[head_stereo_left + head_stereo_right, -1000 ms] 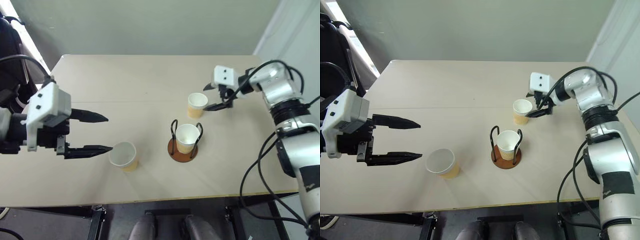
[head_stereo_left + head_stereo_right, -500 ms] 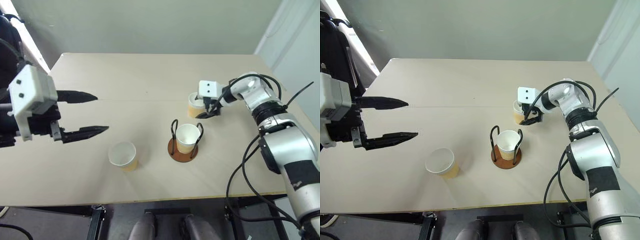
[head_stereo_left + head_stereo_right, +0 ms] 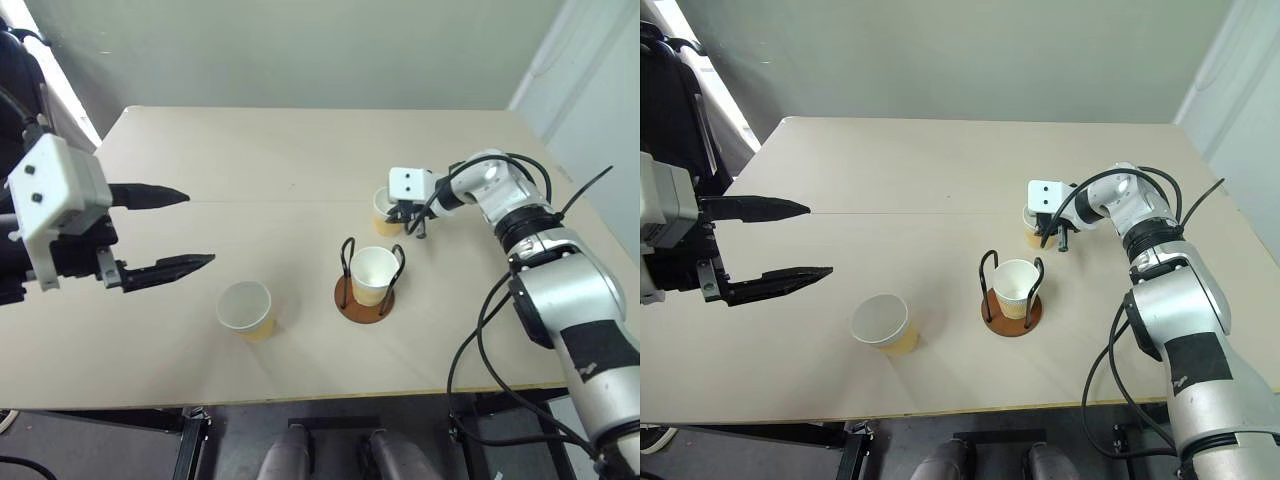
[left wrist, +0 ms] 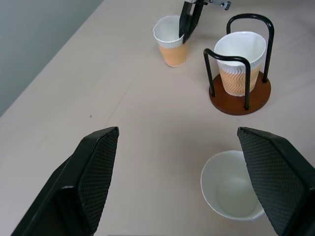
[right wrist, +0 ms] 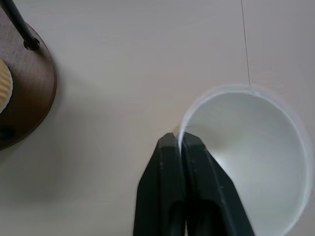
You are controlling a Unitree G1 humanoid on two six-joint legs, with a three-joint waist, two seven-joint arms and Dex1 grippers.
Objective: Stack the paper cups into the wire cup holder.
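One paper cup (image 3: 374, 273) stands inside the wire cup holder (image 3: 365, 300) at mid-table. A second paper cup (image 5: 246, 147) stands just behind the holder, and my right gripper (image 5: 179, 141) is shut on the near side of its rim, one finger inside and one outside. The left wrist view shows this cup (image 4: 169, 43) with the black fingers (image 4: 187, 22) coming down onto its rim. A third cup (image 3: 246, 308) stands upright near the front, left of the holder. My left gripper (image 3: 200, 228) hovers open to the left of that cup, touching nothing.
The pale table (image 3: 250, 150) stretches wide behind the cups. Its front edge (image 3: 300, 400) runs close below the near cup. A dark chair-like object (image 3: 675, 110) stands off the table's left side.
My right gripper moved left and down over the far cup and shut on its rim. The left gripper lifted and drew back from the near cup, staying open.
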